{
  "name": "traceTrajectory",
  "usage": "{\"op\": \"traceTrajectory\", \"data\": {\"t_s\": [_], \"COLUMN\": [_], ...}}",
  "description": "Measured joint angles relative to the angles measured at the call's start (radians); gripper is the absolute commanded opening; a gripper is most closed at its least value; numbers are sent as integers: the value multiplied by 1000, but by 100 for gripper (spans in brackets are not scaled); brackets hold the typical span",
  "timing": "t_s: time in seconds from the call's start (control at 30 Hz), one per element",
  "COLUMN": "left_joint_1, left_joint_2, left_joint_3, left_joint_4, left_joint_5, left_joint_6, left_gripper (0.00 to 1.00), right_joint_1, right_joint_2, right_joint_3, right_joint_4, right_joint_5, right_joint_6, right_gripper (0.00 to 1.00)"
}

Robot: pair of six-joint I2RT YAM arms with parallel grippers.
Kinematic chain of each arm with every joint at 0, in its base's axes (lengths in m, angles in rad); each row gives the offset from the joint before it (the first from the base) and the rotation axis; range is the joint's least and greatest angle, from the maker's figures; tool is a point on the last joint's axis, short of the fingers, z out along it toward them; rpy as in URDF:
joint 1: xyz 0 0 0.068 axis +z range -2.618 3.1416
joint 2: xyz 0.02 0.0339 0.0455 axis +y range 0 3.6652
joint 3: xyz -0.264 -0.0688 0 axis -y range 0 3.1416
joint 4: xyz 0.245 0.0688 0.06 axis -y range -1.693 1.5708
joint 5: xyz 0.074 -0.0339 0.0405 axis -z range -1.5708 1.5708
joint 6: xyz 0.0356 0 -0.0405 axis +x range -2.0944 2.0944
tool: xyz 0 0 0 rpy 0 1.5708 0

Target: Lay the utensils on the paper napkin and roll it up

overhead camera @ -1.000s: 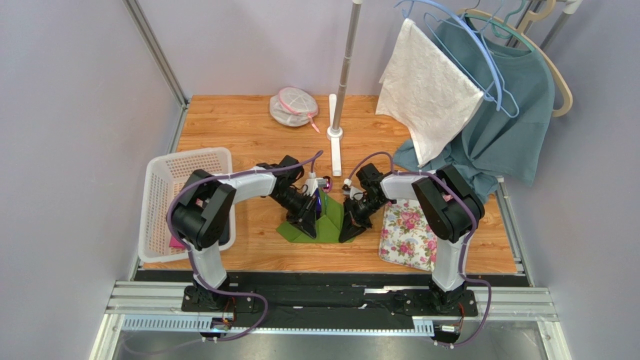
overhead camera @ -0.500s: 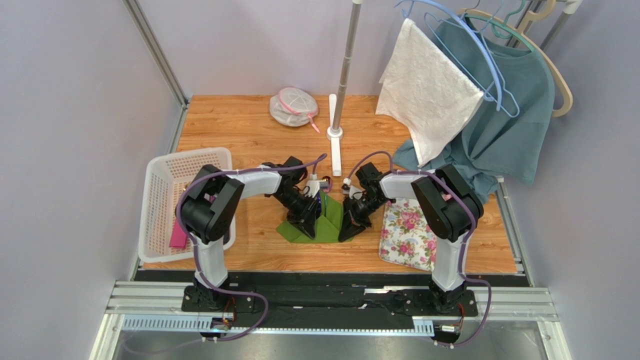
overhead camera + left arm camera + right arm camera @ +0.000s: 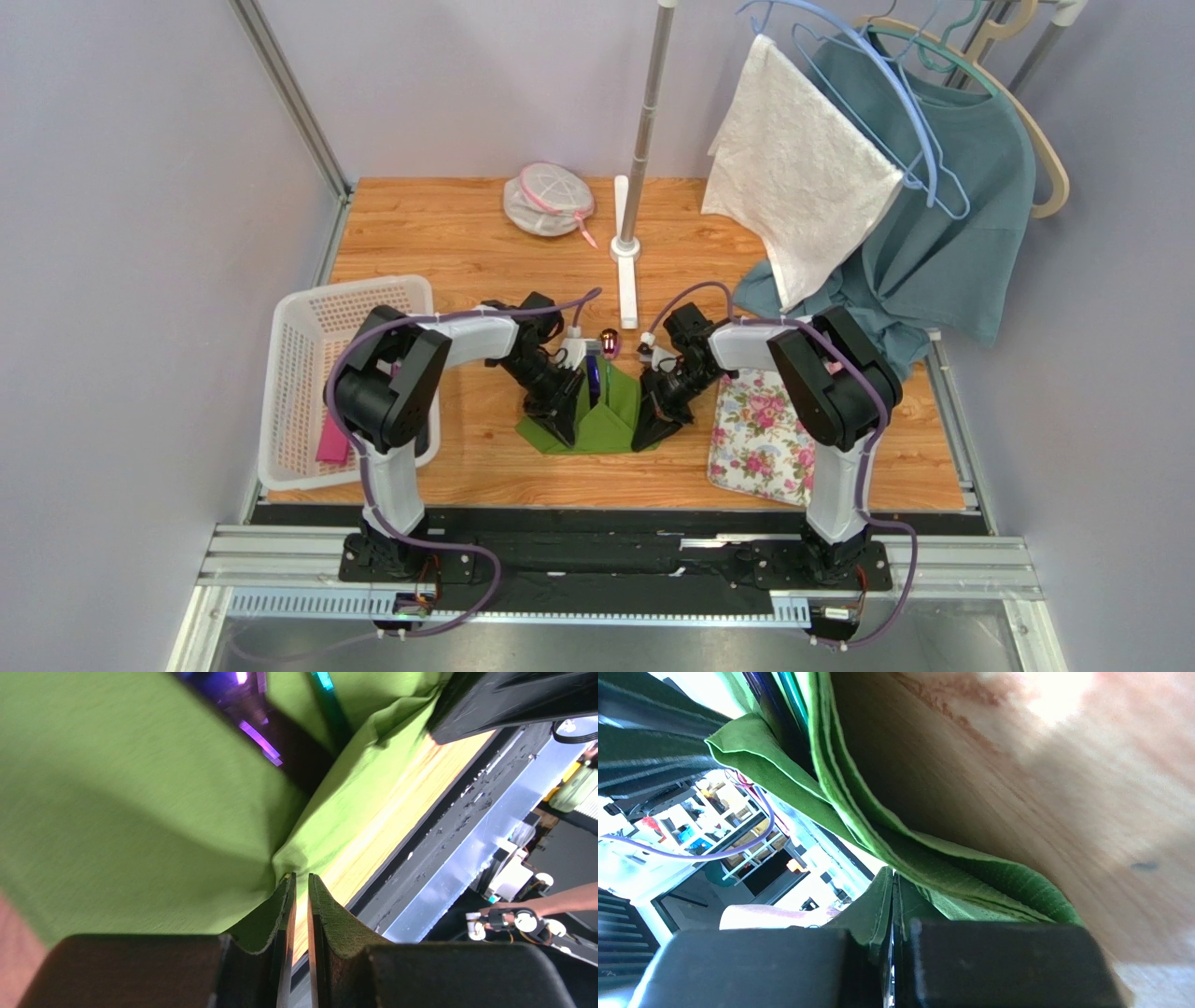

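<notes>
Left gripper (image 3: 300,880) has shifted a bit toward the basket side since a second ago, and the arm's elbow swung in. This left the reddish head (image 3: 609,339) of one utensil clearer.

The napkin sits mid-table between the two wrists, its near edge folded up over the utensils' ends. The utensils (image 3: 596,373) lie in the fold. Purple and teal glints show in the left wrist view, dark sticks in the right wrist view, and the count is unclear.

The left gripper's jaws are nearly together, with the napkin's folded edge at the tips but not between them. The right gripper (image 3: 892,876) is clamped tight on the folded layers of the opposite edge.

Handling, judged:
- The napkin is thin, soft, light paper that creases and will tear if the two arms pull apart.
- The sticks are stiff and slender and likely to slide or roll along the napkin.
- The best hold is on a flap's free edge near a corner, not the middle. Fold one flap over the sticks before rolling.

Around it: wooden table (image 3: 463,252), floral mat (image 3: 765,434) just right of the napkin, white basket (image 3: 302,378) at left, pole stand (image 3: 627,280) behind.
</notes>
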Motion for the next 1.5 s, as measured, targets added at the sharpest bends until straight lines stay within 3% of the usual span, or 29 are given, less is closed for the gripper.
{"op": "traceTrajectory", "data": {"t_s": [0.6,0.8,1.03,1.5], "left_joint_1": [49,37,24,25], "left_joint_2": [-43,-166,-102,-12], "left_joint_3": [-20,-47,-64,-69], "left_joint_4": [-49,96,310,336], "left_joint_5": [33,143,161,71], "left_joint_6": [54,-34,-173,-198], "left_gripper": [21,21,18,16], "right_joint_1": [0,0,0,0], "right_joint_2": [2,2,2,-34], "right_joint_3": [5,6,6,28], "right_joint_4": [-8,-8,-10,-37], "right_joint_5": [1,1,-2,17], "right_joint_6": [-3,-2,-2,30], "right_gripper": [0,0,1,6]}}
